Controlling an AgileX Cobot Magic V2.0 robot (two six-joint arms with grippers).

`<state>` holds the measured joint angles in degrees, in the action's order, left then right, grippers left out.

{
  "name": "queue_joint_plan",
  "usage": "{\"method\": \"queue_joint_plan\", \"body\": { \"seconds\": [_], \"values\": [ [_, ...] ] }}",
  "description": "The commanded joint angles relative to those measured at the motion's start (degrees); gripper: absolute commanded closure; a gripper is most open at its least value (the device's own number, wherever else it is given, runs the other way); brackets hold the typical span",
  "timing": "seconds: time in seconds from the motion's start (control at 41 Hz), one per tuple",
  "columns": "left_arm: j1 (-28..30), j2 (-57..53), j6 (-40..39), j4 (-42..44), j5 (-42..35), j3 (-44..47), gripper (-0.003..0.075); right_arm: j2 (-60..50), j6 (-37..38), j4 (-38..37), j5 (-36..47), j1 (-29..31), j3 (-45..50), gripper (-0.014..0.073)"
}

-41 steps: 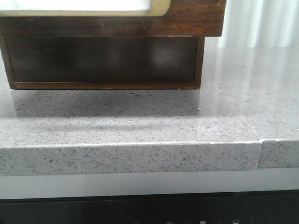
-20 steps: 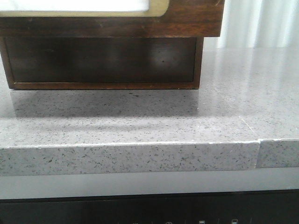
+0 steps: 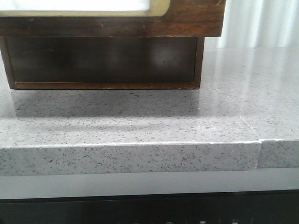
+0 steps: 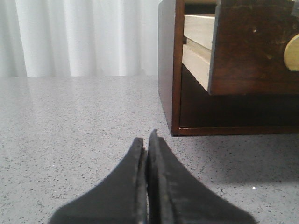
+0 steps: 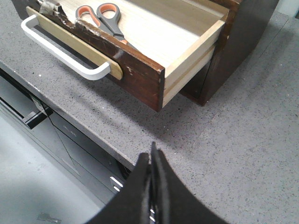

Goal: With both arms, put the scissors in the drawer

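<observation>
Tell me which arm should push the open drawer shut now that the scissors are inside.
Probably the right. Its shut gripper looks down at the drawer front and white handle, the scissors lying inside. The left gripper sits low beside the cabinet.

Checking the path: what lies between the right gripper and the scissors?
Right wrist view: bare counter, then the drawer front; scissors lie inside, gripper shut.

The scissors (image 5: pixel 103 21), dark grey handles with orange-lined loops, lay flat on the pale wood floor inside the drawer (image 5: pixel 140 77). The dark brown drawer (image 3: pixel 187 21), fronted by a white handle on a cream plate, stood pulled out toward the desk's front edge.
</observation>
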<state>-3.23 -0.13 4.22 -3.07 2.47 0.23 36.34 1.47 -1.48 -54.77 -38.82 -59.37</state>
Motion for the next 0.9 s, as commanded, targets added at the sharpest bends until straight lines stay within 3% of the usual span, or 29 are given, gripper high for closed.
{"method": "queue_joint_plan", "body": {
  "seconds": [0.0, 0.684, 0.879],
  "values": [
    [-0.43, -1.13, -0.47, -0.51, -5.12, 1.39, 0.0741, 0.12, 0.02, -0.04, 4.20, -0.01, -1.25, 0.0662],
    [-0.43, -1.13, -0.47, -0.51, -5.12, 1.39, 0.0741, -0.46, 0.02, -0.03, 4.72, 0.18, -0.49, 0.0662],
    [-0.43, -1.13, -0.47, -0.51, -5.12, 1.39, 0.0741, -5.11, 0.02, -0.46, 9.09, 10.47, 6.28, 0.0662]
  ]
}}
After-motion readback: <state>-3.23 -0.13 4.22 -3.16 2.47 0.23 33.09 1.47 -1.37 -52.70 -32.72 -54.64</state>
